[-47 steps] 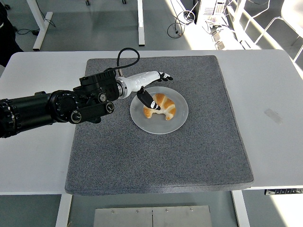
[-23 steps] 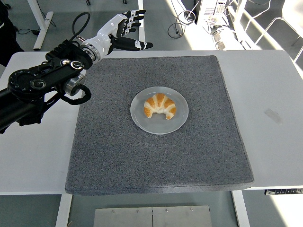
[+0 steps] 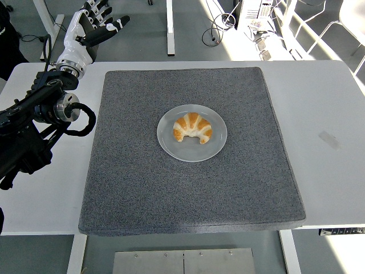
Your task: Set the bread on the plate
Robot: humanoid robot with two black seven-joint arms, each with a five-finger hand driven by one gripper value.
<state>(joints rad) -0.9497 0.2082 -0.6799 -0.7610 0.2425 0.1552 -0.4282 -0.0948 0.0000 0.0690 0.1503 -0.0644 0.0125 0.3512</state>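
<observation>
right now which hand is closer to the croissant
Left. The left hand is raised at the far left, off beyond the mat's corner, fingers spread, holding nothing, well away from the croissant on the plate. The right hand isn't in view.

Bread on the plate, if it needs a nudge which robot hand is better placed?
Left. The left robot hand is the only one in view, open above the table's far left; the bread already lies on the plate.

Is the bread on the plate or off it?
On it: the bread lies wholly inside the plate rim, with nothing holding it.
</observation>
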